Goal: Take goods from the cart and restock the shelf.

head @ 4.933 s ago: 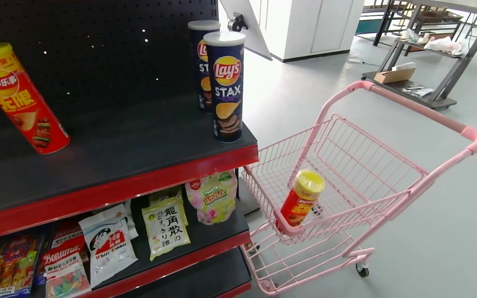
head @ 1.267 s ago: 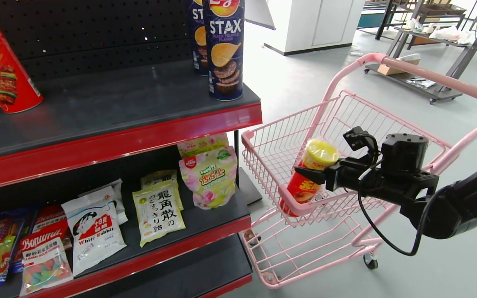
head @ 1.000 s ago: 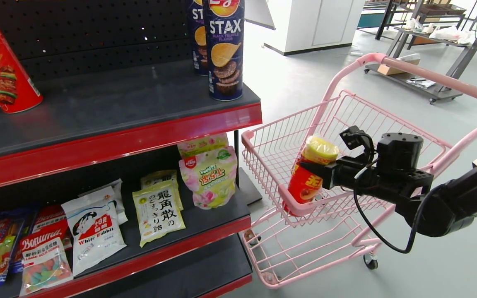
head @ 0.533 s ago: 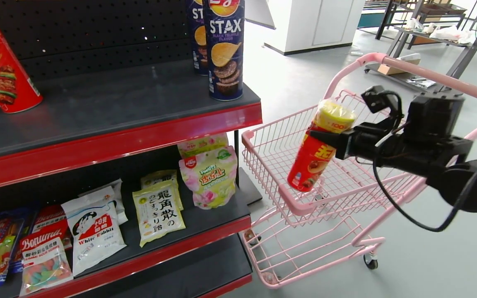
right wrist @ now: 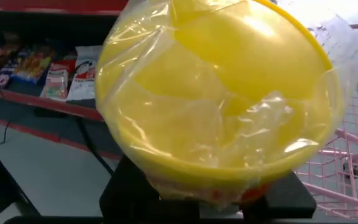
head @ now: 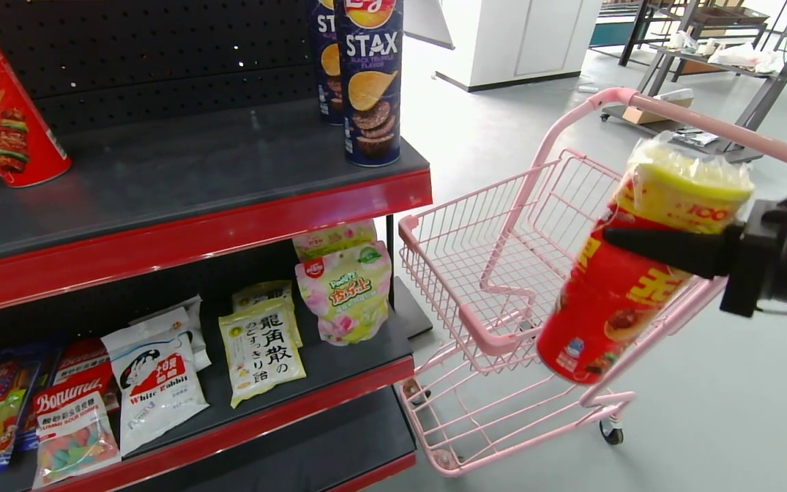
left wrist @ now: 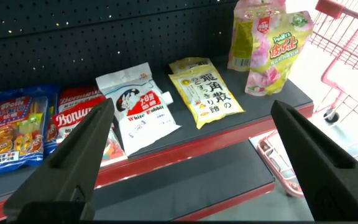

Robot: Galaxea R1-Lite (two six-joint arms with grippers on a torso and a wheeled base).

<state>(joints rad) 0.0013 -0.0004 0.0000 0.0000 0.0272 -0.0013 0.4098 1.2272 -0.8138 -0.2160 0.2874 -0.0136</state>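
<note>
A red chip can [head: 605,307] with a plastic-wrapped yellow lid [right wrist: 229,87] hangs tilted in the air over the right side of the pink cart [head: 496,342]. My right gripper [head: 646,239] is shut on it just under the lid, one black finger crossing its front. The cart basket holds nothing else. The dark upper shelf [head: 195,171] carries two blue chip cans [head: 369,75] at its right end and a leaning red can [head: 4,123] at the left. My left gripper [left wrist: 191,155] stands open, facing the lower shelf of snack bags [left wrist: 204,93].
Snack bags [head: 260,348] fill the lower shelf [head: 339,383], and a red-edged bottom shelf lies beneath it. The upper shelf has bare room between the red can and the blue cans. Grey floor, a white cabinet and metal racks [head: 708,102] lie behind the cart.
My right gripper closed on the red can in the cart, then lifted it up out of the basket, to the right and closer to the head camera.
</note>
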